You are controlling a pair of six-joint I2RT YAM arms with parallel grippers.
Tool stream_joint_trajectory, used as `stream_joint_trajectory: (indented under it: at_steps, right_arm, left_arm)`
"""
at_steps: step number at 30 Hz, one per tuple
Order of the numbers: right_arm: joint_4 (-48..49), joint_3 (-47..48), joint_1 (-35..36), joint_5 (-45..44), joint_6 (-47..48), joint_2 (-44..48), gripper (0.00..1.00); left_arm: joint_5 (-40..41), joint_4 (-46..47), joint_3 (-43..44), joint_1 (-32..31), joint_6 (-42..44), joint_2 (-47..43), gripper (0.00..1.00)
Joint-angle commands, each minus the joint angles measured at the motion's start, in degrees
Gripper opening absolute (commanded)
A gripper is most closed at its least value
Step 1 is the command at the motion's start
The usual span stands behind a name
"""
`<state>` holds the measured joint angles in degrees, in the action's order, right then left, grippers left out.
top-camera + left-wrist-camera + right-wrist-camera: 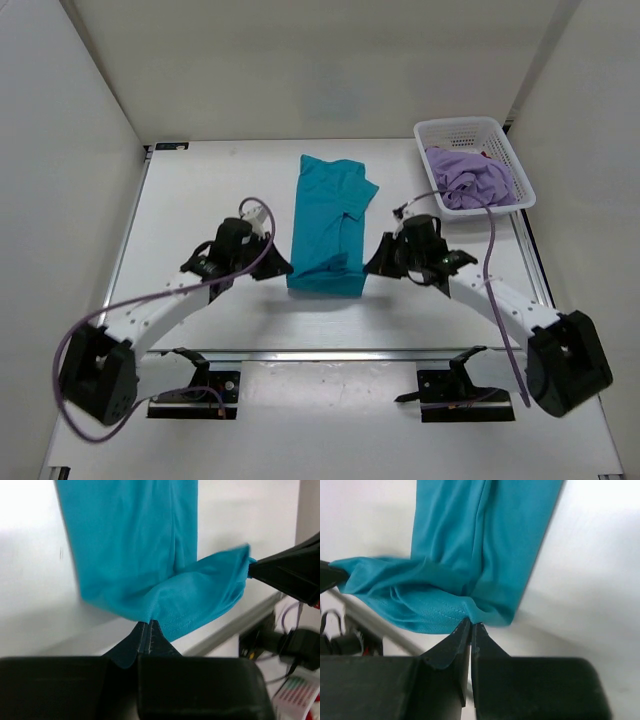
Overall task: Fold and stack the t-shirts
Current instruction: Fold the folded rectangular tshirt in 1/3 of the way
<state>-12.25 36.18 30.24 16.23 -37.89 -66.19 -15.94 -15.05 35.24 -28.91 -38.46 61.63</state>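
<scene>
The first t-shirt (325, 215) lay lengthwise, near to far, at the middle of the table (200, 190). My left gripper (285, 270) sat at its near left corner and my right gripper (368, 268) at its near right corner, each pinching the hem. The basket (455, 125) stood at the far right, with a second t-shirt (470, 180) heaped in it.

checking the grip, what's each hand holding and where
The teal t-shirt, by its near hem: left hand at the left corner, right hand at the right.

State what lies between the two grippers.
The teal t-shirt, its near hem held by the left gripper and right gripper; the top view shows this.
</scene>
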Motion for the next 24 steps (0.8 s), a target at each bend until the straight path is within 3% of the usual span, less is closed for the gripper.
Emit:
stream_joint_trajectory:
  at_steps: [1, 6, 16, 21, 24]
  right_arm:
    - [0.30, 8.70, -6.06, 2.49, 8.70, -7.16, 0.00]
    - [1.09, 19.95, -14.23, 4.95, 11.52, -21.40, 0.00]
    - [-0.75, 41.15, -18.81, 8.64, 12.66, -43.73, 0.00]
    - [-3.83, 51.16, -18.64, 8.30, 13.19, -51.74, 0.00]
    - [-6.28, 55.39, -18.38, 7.24, 13.28, -54.12, 0.04]
  left_arm:
    - [0.91, 6.70, 7.72, 2.96, -0.04, 9.89, 0.00]
    - [1.97, 8.46, 22.03, 7.45, -0.04, 27.11, 0.00]
    - [1.36, 6.79, 41.38, 10.53, -1.00, 50.41, 0.00]
    - [-1.29, 11.35, 44.12, 11.15, -3.55, 54.74, 0.13]
    - [-2.68, 13.46, 44.21, 11.76, -4.87, 55.27, 0.29]
